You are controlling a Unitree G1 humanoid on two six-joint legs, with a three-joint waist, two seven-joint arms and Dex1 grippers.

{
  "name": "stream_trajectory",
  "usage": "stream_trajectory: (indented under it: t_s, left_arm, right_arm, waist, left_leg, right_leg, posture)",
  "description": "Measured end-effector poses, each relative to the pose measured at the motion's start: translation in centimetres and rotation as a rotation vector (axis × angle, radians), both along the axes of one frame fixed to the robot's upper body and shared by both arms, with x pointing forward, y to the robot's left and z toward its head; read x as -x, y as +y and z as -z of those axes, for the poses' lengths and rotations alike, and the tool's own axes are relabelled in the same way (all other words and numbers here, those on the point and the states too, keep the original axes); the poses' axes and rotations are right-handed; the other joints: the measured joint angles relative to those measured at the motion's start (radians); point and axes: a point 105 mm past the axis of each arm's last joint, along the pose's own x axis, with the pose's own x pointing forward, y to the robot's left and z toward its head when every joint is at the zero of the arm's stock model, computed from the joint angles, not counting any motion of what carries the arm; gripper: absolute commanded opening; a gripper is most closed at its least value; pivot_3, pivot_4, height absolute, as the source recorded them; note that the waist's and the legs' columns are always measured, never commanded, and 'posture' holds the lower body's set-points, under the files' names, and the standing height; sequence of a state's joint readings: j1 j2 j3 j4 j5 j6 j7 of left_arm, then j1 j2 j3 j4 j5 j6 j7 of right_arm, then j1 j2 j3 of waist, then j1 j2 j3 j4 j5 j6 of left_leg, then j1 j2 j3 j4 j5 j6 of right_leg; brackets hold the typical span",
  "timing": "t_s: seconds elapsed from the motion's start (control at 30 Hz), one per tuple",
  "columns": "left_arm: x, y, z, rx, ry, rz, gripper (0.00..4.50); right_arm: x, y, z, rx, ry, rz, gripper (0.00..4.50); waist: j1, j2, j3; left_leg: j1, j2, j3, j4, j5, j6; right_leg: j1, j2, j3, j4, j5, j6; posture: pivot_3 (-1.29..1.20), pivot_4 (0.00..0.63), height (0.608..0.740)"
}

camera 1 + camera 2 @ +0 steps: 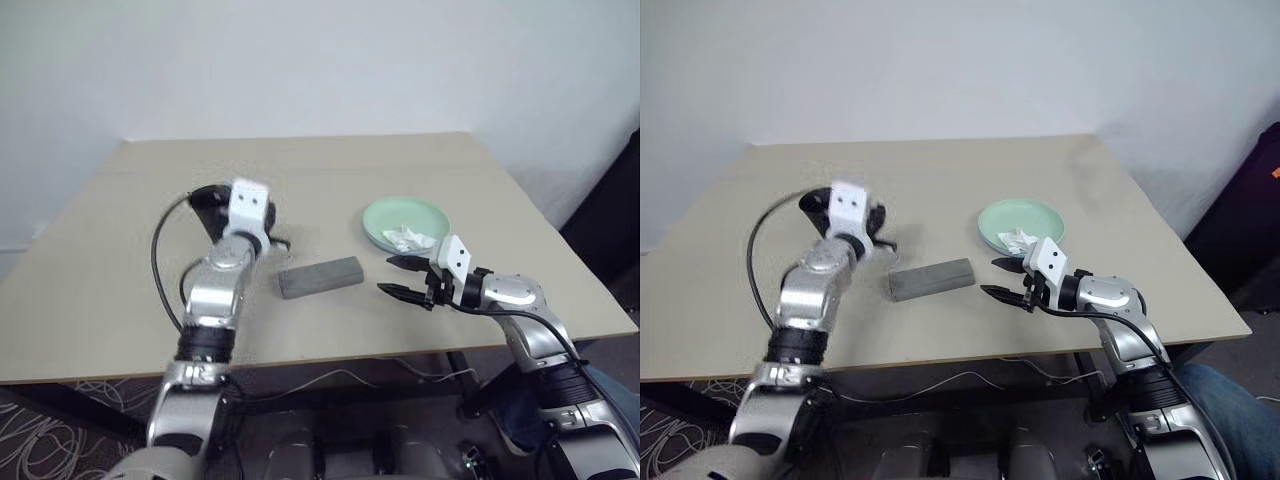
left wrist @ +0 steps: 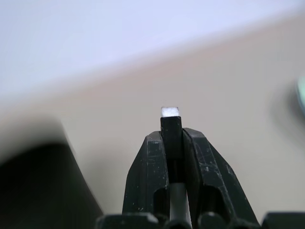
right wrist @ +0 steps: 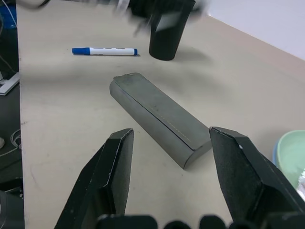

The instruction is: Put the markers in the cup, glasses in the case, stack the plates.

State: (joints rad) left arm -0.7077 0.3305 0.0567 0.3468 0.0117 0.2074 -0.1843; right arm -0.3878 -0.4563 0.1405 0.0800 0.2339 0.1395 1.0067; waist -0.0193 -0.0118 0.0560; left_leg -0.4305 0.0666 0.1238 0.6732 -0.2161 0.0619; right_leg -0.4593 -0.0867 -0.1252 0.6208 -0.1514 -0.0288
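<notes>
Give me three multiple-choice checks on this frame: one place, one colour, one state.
1. Where is the grey case? A on the floor; B on the table between the arms; C on a plate.
2. Colour of the plate holding the tissue? A red; B black; C mint green.
3. State of the left pincer? A shut on a marker; B wide open; C shut on the tissue.
Key: 1B, the case lies flat mid-table; 2C, the tissue sits on the mint green plate; 3A, its fingers clamp a slim marker.
</notes>
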Motion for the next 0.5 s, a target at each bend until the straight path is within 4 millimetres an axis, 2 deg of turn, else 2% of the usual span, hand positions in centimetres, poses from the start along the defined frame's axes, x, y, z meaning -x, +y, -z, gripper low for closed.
stream_trajectory:
  t_s: [0.03,0.1,0.17,0.3,0.5]
  left_arm:
    - [-0.4,0.2,-2.1,-0.018,-0.098,0.006,0.03]
    - [-0.7,0.6,-4.9,-0.044,-0.244,0.012,0.03]
    - [-1.1,1.3,-6.4,-0.065,-0.329,0.004,0.03]
    - [-1.9,2.5,-6.6,-0.106,-0.369,-0.030,0.03]
    - [-2.5,4.4,-4.4,-0.122,-0.315,-0.100,0.03]
  right_arm:
    - [-0.1,0.0,0.1,0.000,0.003,0.002,2.75]
    - [-0.1,-0.1,0.1,0.001,0.007,0.004,2.75]
    - [-0.2,-0.1,0.1,0.001,0.005,0.004,2.75]
    - [-0.4,0.0,-0.2,0.002,-0.005,0.002,2.75]
    - [-0.5,-0.1,-0.4,0.004,-0.014,0.002,2.75]
  waist:
    - [0.000,0.000,0.000]
    - [0.000,0.000,0.000]
    - [0.000,0.000,0.000]
    - [0.000,0.000,0.000]
    - [0.000,0.000,0.000]
  left_leg:
    - [0.000,0.000,0.000,0.000,0.000,0.000]
    - [0.000,0.000,0.000,0.000,0.000,0.000]
    - [0.000,-0.001,0.001,0.000,0.000,0.000]
    - [0.000,-0.002,0.002,0.000,0.000,0.000]
    - [0.000,-0.002,0.002,-0.001,0.000,0.000]
  right_leg:
    - [0.000,0.000,0.000,0.000,0.000,0.000]
    - [0.000,0.000,0.001,0.000,0.000,0.000]
    - [0.000,0.000,0.001,0.000,0.000,0.000]
    - [0.000,0.000,0.001,-0.001,0.000,0.000]
    - [0.000,0.000,0.001,-0.001,0.000,0.000]
  posture:
    - [0.00,0.000,0.740]
    - [0.00,0.000,0.740]
    - [0.00,0.000,0.740]
    - [0.00,0.000,0.740]
    - [0.00,0.000,0.740]
